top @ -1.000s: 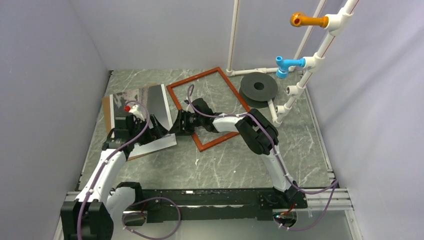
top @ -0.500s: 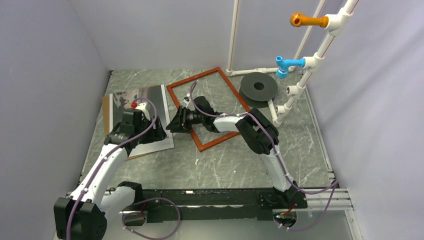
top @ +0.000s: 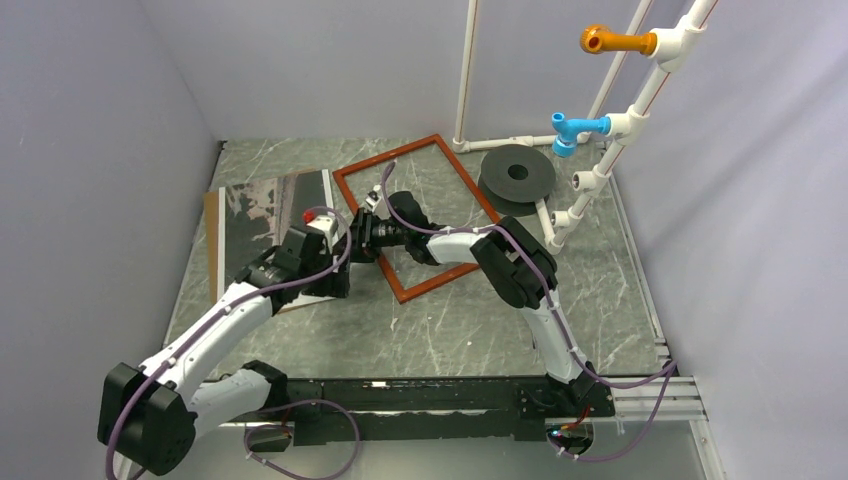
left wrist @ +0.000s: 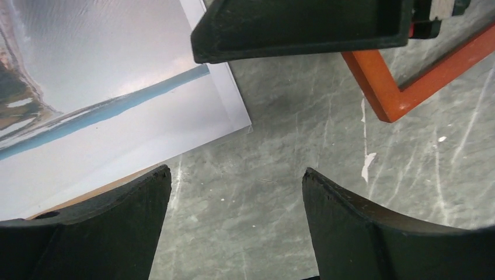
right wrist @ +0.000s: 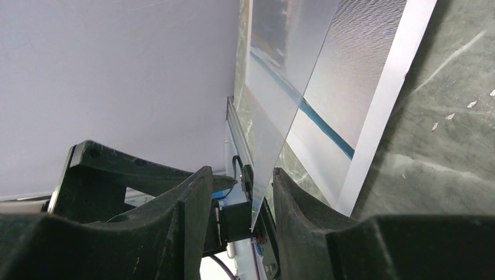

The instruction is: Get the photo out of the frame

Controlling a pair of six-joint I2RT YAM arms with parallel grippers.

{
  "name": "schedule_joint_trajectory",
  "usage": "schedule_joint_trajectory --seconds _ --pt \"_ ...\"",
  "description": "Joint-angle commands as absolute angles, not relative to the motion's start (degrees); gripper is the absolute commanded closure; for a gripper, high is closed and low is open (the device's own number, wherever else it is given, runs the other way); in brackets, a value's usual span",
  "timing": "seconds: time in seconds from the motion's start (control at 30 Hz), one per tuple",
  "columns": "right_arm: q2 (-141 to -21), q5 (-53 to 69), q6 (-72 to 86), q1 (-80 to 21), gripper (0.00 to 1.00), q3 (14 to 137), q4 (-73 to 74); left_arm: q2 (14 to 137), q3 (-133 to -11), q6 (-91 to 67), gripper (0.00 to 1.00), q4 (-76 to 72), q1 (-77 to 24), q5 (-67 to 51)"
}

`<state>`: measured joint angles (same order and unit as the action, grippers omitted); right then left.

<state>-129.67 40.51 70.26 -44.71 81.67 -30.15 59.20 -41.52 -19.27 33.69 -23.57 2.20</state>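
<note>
The left gripper (left wrist: 234, 192) has its jaws spread wide with nothing in them; only bare table (top: 450, 330) shows between the two black fingers. From that gap, a white-bordered corner of the photo (top: 265, 215) lies at ten o'clock and a corner of the frame (top: 410, 147) at two o'clock. One black finger of the other arm crosses at twelve o'clock.

In the top view the photo sits at about ten o'clock from the table's middle. It lies flat, picture side up, on a brown backing panel (top: 211, 240) whose edge shows along its left side. The photo is outside the frame; its far right corner comes just beside the frame's left corner, and whether they touch cannot be told.

The frame lies flat at about twelve o'clock, with marbled table showing through its opening.

The right gripper (right wrist: 240, 175) reaches left across the frame's near-left rail. Its jaws stand partly apart, with the edge of a thin clear sheet (right wrist: 280, 87) rising between them. The gap is wider than the sheet, so it is not pinched.

A black disc (top: 517, 172) lies at two o'clock. Right of it a white pipe rack (top: 640, 100) leans upward, carrying a blue peg (top: 575, 128) and an orange peg (top: 610, 40).
</note>
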Motion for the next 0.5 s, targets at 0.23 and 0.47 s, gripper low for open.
schedule_joint_trajectory --seconds 0.23,0.47 --pt "-130.83 41.35 72.55 -44.69 0.56 82.09 -34.38 68.65 -49.49 -15.16 0.22 38.51 -37.41 29.61" --pt "-130.44 41.01 72.22 -44.71 0.56 82.01 -33.26 76.09 -52.81 -14.37 0.30 40.61 -42.42 38.41"
